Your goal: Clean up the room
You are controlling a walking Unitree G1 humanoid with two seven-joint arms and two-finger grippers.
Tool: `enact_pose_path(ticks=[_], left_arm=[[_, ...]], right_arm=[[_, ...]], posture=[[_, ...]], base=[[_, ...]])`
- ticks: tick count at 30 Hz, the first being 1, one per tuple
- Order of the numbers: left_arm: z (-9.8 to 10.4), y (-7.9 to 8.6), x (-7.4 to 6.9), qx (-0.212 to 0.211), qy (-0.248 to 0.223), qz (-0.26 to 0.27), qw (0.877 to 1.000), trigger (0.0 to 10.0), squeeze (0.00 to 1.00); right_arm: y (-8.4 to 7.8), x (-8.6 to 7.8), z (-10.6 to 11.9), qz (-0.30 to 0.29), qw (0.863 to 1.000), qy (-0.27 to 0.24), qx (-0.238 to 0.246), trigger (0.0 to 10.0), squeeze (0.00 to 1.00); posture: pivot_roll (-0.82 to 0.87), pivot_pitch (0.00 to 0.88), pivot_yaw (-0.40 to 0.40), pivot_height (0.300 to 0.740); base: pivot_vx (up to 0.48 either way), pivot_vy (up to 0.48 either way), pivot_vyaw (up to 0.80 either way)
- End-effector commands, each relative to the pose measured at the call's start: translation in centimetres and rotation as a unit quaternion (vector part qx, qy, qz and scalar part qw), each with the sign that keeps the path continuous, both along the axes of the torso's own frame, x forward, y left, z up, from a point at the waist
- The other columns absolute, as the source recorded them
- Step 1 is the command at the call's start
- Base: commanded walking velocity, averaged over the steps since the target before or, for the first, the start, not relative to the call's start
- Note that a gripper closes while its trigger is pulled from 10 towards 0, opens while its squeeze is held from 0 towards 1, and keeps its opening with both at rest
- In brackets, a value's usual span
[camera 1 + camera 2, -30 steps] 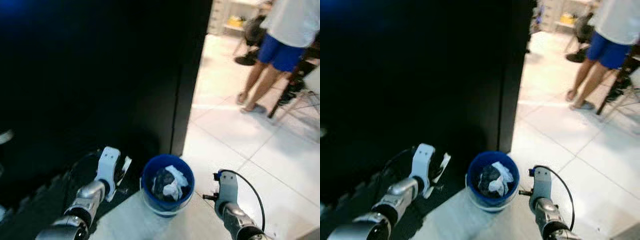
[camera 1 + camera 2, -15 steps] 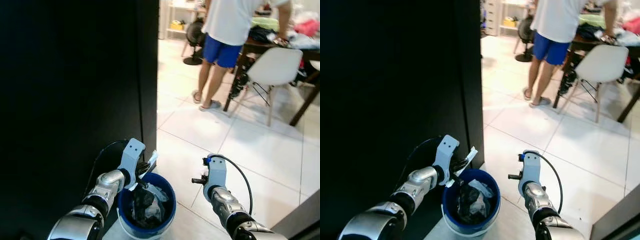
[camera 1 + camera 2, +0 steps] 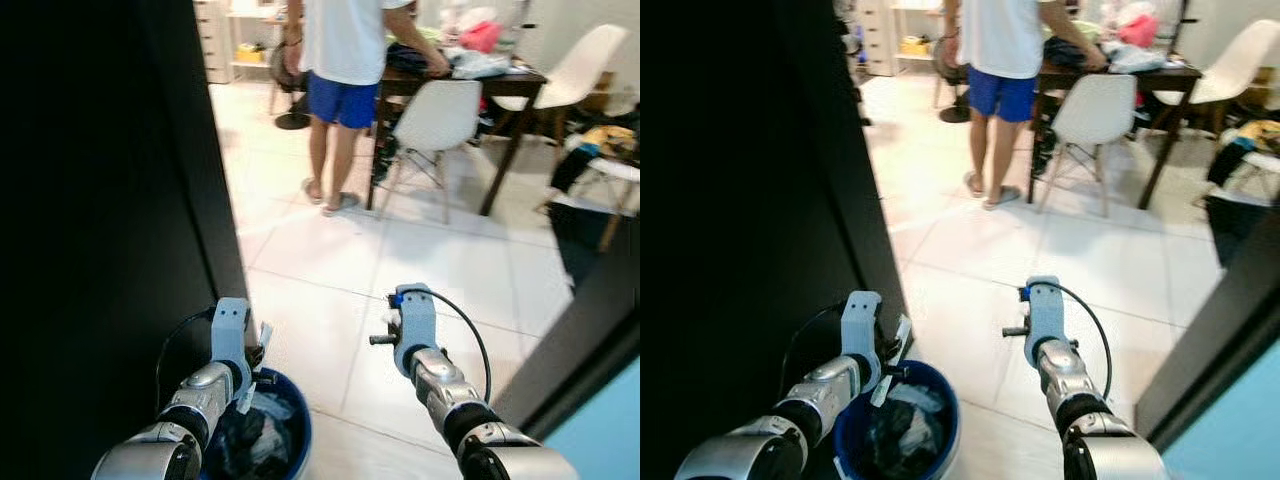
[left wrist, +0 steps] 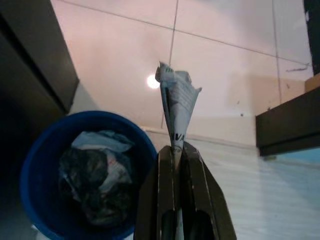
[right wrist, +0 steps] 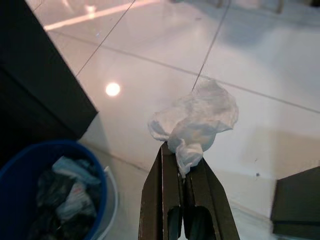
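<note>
Left gripper (image 3: 252, 352), seen from the head camera, pinches one folded paper scrap (image 3: 263, 335) just above the rim of one blue bucket (image 3: 296, 425), which stands on the white tiled floor (image 3: 330, 260) hard against the corner of a black cabinet (image 3: 110, 200). Right gripper (image 3: 385, 338) is held over bare tile to the bucket's right, well apart from it. One person (image 3: 340, 90) in blue shorts stands at a dark table (image 3: 470, 85) with three white chairs (image 3: 435, 115) near it, with open floor between them and the robot. From the left wrist, the closed fingers (image 4: 162, 200) clamp the printed scrap (image 4: 176, 107) upright beside the bucket (image 4: 40, 145), which holds crumpled dark and white rubbish. From the right wrist, the fingers (image 5: 165, 190) grip one crumpled white tissue (image 5: 197, 120) above the tile, the bucket (image 5: 30, 155) off to one side
</note>
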State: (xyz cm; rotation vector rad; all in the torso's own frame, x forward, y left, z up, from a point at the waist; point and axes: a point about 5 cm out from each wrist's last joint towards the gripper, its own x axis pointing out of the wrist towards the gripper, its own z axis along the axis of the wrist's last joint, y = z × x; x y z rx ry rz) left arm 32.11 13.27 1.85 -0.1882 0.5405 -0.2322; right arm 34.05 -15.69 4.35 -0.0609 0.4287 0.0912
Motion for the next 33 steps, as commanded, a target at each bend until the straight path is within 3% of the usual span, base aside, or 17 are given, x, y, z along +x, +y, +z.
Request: enact_pose_path(ticks=[1, 2, 3, 5, 6, 9, 16, 21, 25, 26, 28, 31, 33], left_arm=[[-0.4, 0.2, -0.3, -0.011, 0.019, 0.03, 0.999, 10.0, 0.0], [-0.4, 0.3, -0.2, -0.011, 0.019, 0.04, 0.999, 10.0, 0.0], [-0.5, 0.8, -0.2, 0.003, 0.021, 0.053, 0.998, 10.0, 0.18], [-0.5, 1.1, -0.2, 0.012, 0.023, 0.063, 0.998, 10.0, 0.18], [-0.5, 1.7, -0.2, 0.022, 0.024, 0.078, 0.996, 10.0, 1.0], [-0.6, 3.2, -0.3, 0.036, 0.028, 0.12, 0.992, 10.0, 1.0], [-1.0, 5.2, -1.0, 0.063, 0.029, 0.152, 0.986, 10.0, 1.0], [-0.8, 5.9, -0.9, 0.063, 0.019, 0.167, 0.984, 10.0, 1.0], [0.9, 5.4, 0.5, 0.047, -0.031, 0.147, 0.987, 10.0, 1.0], [2.0, 5.2, 1.3, 0.06, -0.068, 0.127, 0.988, 10.0, 0.0], [2.0, 5.2, 1.3, 0.06, -0.068, 0.127, 0.988, 10.0, 0.0], [4.2, 5.8, 2.2, 0.114, -0.154, 0.116, 0.975, 10.0, 0.0], [4.6, 7.1, 1.6, 0.125, -0.19, 0.135, 0.964, 10.0, 0.0]], right_arm=[[1.1, 0.6, 1.0, 0.02, 0.999, -0.025, 0.005, 10.0, 0.0], [1.3, 0.8, 1.3, 0.024, 0.999, -0.032, 0.006, 10.0, 0.0], [1.6, 1.0, 1.6, 0.031, 0.999, -0.04, 0.008, 10.0, 0.0], [1.8, 1.1, 1.8, 0.036, 0.998, -0.046, 0.01, 10.0, 0.0], [2.0, 1.1, 2.0, 0.042, 0.998, -0.052, 0.013, 10.0, 0.0], [2.3, 1.3, 2.5, 0.057, 0.996, -0.066, 0.017, 10.0, 0.0], [2.5, 1.2, 2.5, 0.068, 0.995, -0.069, 0.023, 10.0, 0.0], [3.0, 1.0, 2.3, 0.082, 0.994, -0.062, 0.034, 10.0, 0.0], [4.4, -0.4, -0.2, 0.118, 0.992, 0.02, 0.042, 10.0, 0.0], [5.4, -1.2, -1.3, 0.148, 0.987, 0.058, 0.031, 10.0, 0.0], [5.4, -1.2, -1.3, 0.148, 0.987, 0.058, 0.031, 10.0, 0.0], [7.8, -2.6, -2.8, 0.199, 0.974, 0.109, -0.004, 10.0, 0.0], [9.4, -2.6, -2.4, 0.211, 0.971, 0.112, 0.001, 10.0, 0.0]], posture=[[-0.16, 0.074, 0.036, 0.74], [-0.16, 0.078, 0.035, 0.74], [-0.17, 0.082, 0.036, 0.74], [-0.17, 0.082, 0.036, 0.74], [-0.19, 0.092, 0.037, 0.74], [-0.2, 0.1, 0.036, 0.74], [-0.21, 0.11, 0.022, 0.74], [-0.2, 0.109, 0.018, 0.74], [-0.13, 0.111, 0.006, 0.74], [-0.08, 0.112, -0.007, 0.74], [-0.08, 0.112, -0.007, 0.74], [0.03, 0.126, -0.037, 0.74], [0.11, 0.145, -0.067, 0.74]], base=[[0.0, 0.0, 0.0], [0.0, 0.0, 0.0], [0.0, 0.0, 0.0], [0.0, 0.0, 0.0], [0.0, 0.0, 0.0], [0.0, 0.0, 0.0], [0.0, 0.0, 0.0], [0.0, 0.0, 0.0], [0.0, 0.0, 0.0], [0.0, 0.0, 0.0], [0.0, 0.0, 0.0], [0.0, 0.0, 0.0], [0.0, 0.0, 0.0]])
